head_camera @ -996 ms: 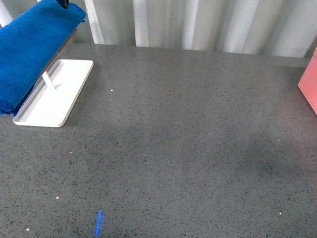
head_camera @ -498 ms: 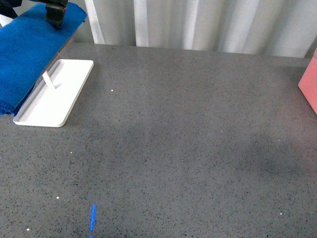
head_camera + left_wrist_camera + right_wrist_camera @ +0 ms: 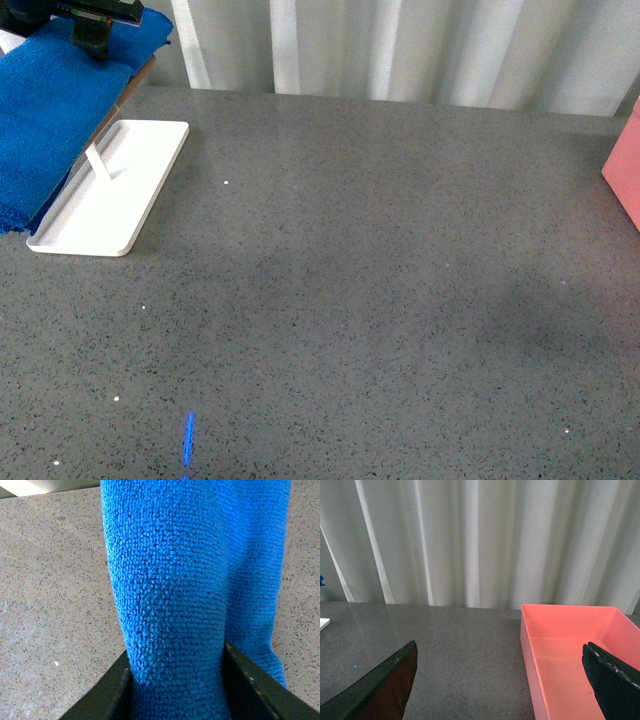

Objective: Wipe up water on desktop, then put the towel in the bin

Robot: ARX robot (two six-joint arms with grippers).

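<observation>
1. One dark grey, speckled desktop (image 3: 380, 300).
2. One bright blue, fluffy towel (image 3: 50, 110).
3. One salmon-pink bin (image 3: 526, 635).
4. One flat white tray (image 3: 120, 215), with one white upright post (image 3: 97, 162) visible on it.
5. One pleated white curtain (image 3: 470, 540) along the back.
6. Two grippers: one left gripper (image 3: 176, 652) and one right gripper (image 3: 499, 647), each with two dark fingers (image 3: 107, 695).
7. One short blue streak of light (image 3: 188, 440) on the stone.

Left gripper (image 3: 176, 655): two matte black fingers (image 3: 107, 692) with flat, angled faces. Right gripper (image 3: 500, 650): black fingers (image 3: 612, 677), one smooth and glossy, the other edged with fine ribbing.
</observation>
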